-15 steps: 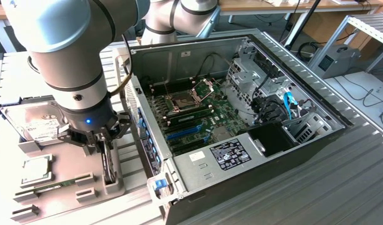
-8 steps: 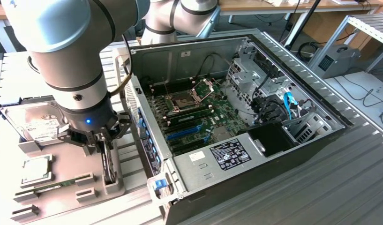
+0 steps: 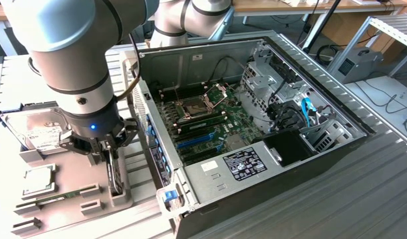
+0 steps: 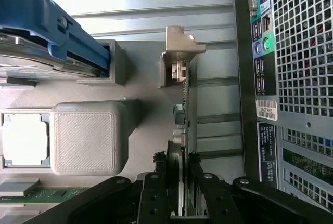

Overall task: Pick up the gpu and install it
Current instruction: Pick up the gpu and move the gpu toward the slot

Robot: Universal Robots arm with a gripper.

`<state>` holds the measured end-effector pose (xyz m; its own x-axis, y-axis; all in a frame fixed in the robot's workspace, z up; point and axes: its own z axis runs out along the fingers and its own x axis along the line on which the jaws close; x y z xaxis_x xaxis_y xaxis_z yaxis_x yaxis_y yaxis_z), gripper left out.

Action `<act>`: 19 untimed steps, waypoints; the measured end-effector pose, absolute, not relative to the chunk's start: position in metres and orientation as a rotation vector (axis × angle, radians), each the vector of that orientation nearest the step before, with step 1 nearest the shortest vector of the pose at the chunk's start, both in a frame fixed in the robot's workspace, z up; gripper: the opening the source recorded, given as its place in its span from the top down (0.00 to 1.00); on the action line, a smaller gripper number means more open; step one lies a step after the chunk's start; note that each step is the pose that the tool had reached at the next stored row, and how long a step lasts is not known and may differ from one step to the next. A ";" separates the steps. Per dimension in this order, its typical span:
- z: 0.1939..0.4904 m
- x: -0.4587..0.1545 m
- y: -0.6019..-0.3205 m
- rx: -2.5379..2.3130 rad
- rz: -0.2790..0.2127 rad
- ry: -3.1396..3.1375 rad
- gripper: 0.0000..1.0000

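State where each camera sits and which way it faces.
Exterior view: high up, off the arm, looking down on the open computer case and the grey parts tray; the arm and gripper show at the exterior view's left.
Wrist view: on the wrist, looking down past the gripper along the gpu, which stands on edge.
Shared: gripper, gpu, tray and case.

Thin black circuit card (image 3: 114, 175) stands on edge in the grey moulded parts tray (image 3: 67, 172), pinched between the fingers of the hand (image 3: 110, 155) above it. The open metal computer case (image 3: 270, 199) sits just beside it, on the exterior view's right.
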<state>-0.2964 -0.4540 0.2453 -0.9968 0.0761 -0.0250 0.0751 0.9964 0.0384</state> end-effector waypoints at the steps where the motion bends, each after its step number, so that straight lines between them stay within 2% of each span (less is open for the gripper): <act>1: 0.246 -0.296 -0.454 0.118 0.058 3.112 0.71; 19: 0.251 -0.296 -0.454 0.118 0.058 3.112 0.71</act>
